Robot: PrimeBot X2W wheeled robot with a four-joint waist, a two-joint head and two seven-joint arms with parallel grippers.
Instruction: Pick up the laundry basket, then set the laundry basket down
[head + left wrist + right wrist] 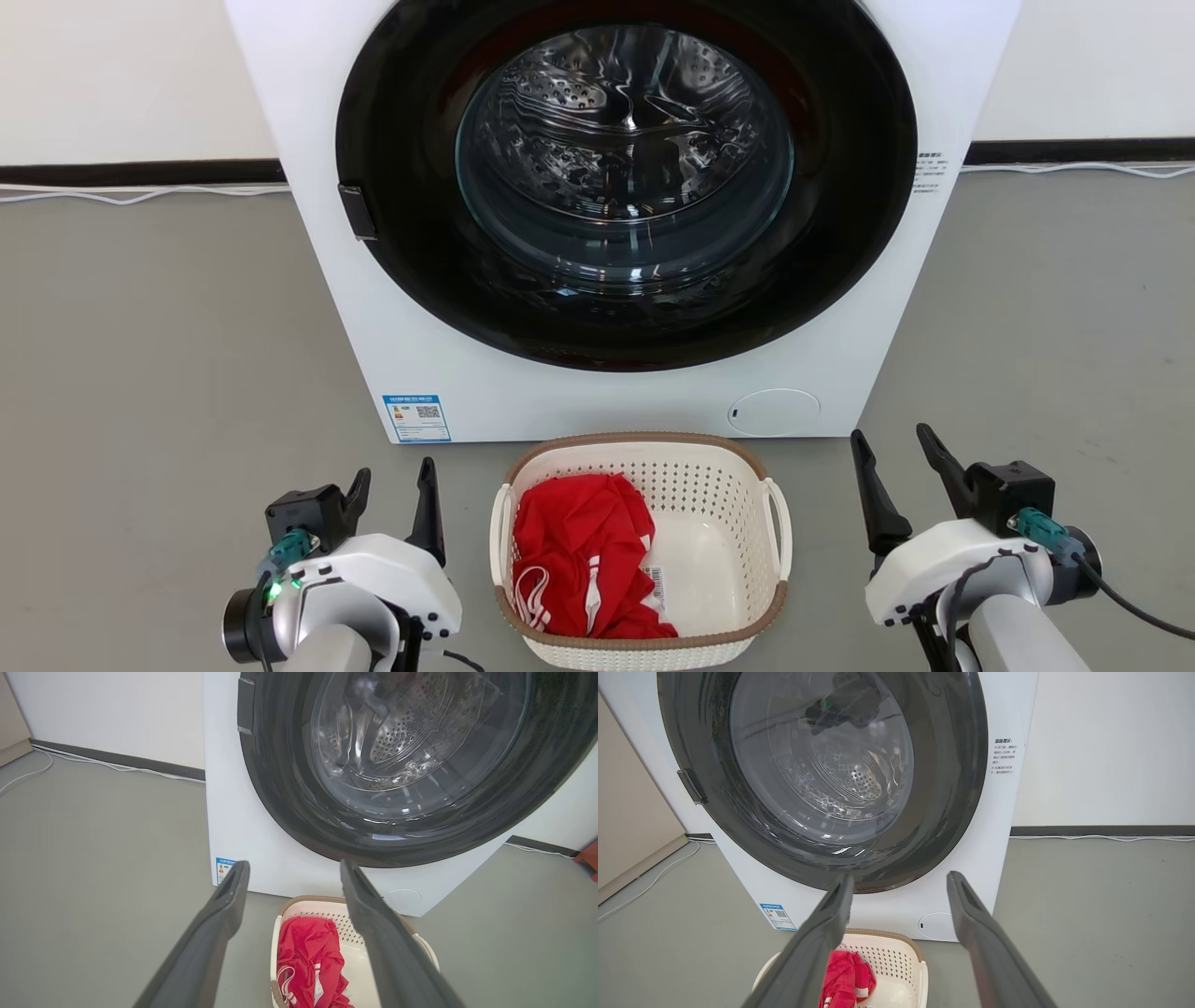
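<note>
The laundry basket stands on the grey floor directly in front of the washing machine, close to its lower front panel. A red garment lies in the basket on the side away from the machine's round service flap. The left end effector and the right end effector hover in front of the machine, one on each side of the basket and clear of its handles, with fingers spread wide and holding nothing.

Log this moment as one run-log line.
laundry basket: on floor before washing machine, red garment inside | left claw: open, at its left | right claw: open, at its right | phase: pre-grasp
</note>
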